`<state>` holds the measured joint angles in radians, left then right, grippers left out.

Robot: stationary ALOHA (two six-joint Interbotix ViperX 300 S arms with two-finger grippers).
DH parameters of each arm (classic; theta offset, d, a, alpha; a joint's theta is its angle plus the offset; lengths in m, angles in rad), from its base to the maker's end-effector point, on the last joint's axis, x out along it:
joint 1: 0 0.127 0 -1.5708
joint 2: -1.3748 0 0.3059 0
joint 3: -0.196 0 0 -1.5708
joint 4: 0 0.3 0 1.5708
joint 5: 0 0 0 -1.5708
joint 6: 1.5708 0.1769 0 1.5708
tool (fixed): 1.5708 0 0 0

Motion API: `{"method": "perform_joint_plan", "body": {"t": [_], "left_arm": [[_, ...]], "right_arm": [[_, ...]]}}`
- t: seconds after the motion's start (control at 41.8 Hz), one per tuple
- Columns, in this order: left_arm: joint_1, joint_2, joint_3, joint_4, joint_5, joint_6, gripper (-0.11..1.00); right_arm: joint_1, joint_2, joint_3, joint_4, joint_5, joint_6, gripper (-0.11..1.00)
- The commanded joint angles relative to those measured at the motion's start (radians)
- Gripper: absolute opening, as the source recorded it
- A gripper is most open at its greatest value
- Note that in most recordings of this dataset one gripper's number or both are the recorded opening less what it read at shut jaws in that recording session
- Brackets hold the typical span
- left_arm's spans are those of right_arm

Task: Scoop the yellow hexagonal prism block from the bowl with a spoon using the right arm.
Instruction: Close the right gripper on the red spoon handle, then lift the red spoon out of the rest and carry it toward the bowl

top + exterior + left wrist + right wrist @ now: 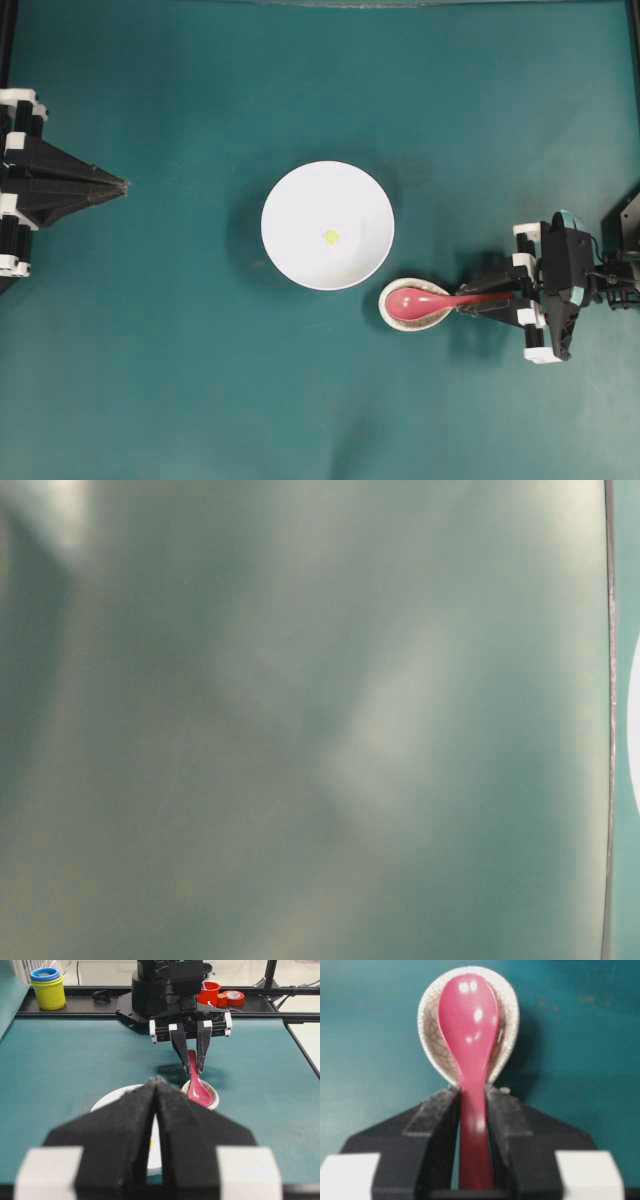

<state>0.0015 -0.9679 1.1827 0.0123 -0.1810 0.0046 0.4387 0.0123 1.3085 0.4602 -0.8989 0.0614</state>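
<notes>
The right wrist view shows the right arm's black fingers [472,1125] on both sides of the glossy pink-red spoon [468,1025] handle, seemingly clamped, its long axis pointing away from them, while the tiny yellow hexagonal block [331,237] lies in the white round bowl [290,190] just beyond the speckled spoon rest [427,1020]; left fingers [156,1091] are together.

Block [331,237] in bowl [290,200]; spoon [425,299] head in spoon rest [385,309], just right-below bowl.
</notes>
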Motion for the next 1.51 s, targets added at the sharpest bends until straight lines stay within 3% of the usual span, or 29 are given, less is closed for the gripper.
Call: {"method": "perform_joint_plan", "body": {"t": [0.0,0.239,0.479,0.742,0.982,1.485], "left_arm": [[-0.002,0.009,-0.025,0.002,-0.006,0.0,0.01],[-0.002,0.009,-0.025,0.0,-0.008,0.0,0.01],[-0.002,0.009,-0.025,0.002,-0.018,0.0,0.01],[-0.002,0.009,-0.025,0.002,-0.057,0.0,0.01],[0.0,0.011,-0.025,0.002,-0.057,0.0,0.01],[-0.002,0.014,-0.023,0.002,-0.049,0.002,0.01]], "right_arm": [[0.003,-0.031,-0.014,0.003,-0.011,0.002,0.23],[0.003,-0.141,-0.018,0.003,0.037,-0.005,0.23],[-0.037,-0.302,-0.048,0.0,0.206,-0.012,0.23],[-0.152,-0.445,-0.138,-0.002,0.511,-0.075,0.23],[-0.293,-0.469,-0.288,-0.003,0.847,-0.133,0.23],[-0.541,-0.414,-0.6,-0.025,1.445,-0.127,0.23]]}}
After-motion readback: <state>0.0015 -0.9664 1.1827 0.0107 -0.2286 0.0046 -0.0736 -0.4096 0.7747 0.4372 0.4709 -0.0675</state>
